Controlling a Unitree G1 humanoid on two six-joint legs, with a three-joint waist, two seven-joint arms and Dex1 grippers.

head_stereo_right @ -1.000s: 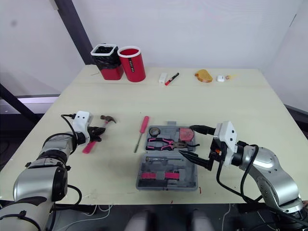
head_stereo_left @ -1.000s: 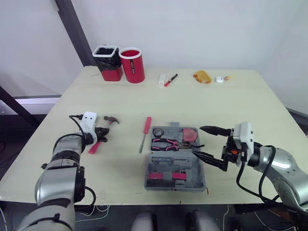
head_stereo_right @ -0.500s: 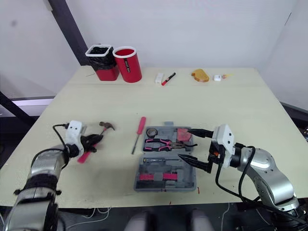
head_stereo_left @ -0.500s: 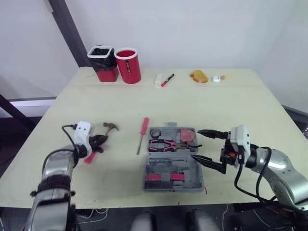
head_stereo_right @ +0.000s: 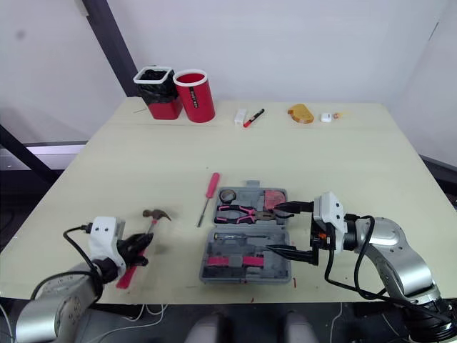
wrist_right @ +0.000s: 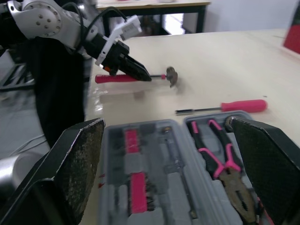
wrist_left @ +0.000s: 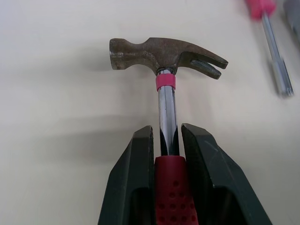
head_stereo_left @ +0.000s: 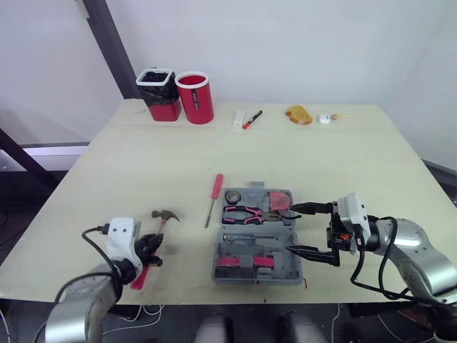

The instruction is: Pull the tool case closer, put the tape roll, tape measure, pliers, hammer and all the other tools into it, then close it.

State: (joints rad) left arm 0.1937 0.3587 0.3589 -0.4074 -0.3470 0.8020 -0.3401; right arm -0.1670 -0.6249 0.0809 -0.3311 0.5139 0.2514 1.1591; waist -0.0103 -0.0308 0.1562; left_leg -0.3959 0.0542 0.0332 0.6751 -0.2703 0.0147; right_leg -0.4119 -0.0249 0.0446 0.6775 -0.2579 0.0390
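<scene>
The grey tool case (head_stereo_left: 258,255) lies open near the table's front edge. In it are the pink-handled pliers (head_stereo_left: 246,213), a tape roll (head_stereo_left: 233,196) and a red tape measure (head_stereo_left: 280,201). My left gripper (wrist_left: 165,136) is shut on the red handle of the hammer (wrist_left: 164,54), left of the case and near the front edge, where the hammer (head_stereo_left: 158,225) seems to hang just above the table. My right gripper (head_stereo_left: 291,229) stands open at the case's right side, one finger over its rim. A red screwdriver (head_stereo_left: 213,199) lies left of the case.
At the back left stand a red cup (head_stereo_left: 196,97) and a black-lined red bin (head_stereo_left: 159,93). A marker (head_stereo_left: 253,118), a white block (head_stereo_left: 238,118), an orange item (head_stereo_left: 300,114) and a small white object (head_stereo_left: 325,118) lie along the back.
My left gripper has drawn the hammer back toward the table's front edge. My right gripper has shifted slightly nearer along the case's right side, still open.
</scene>
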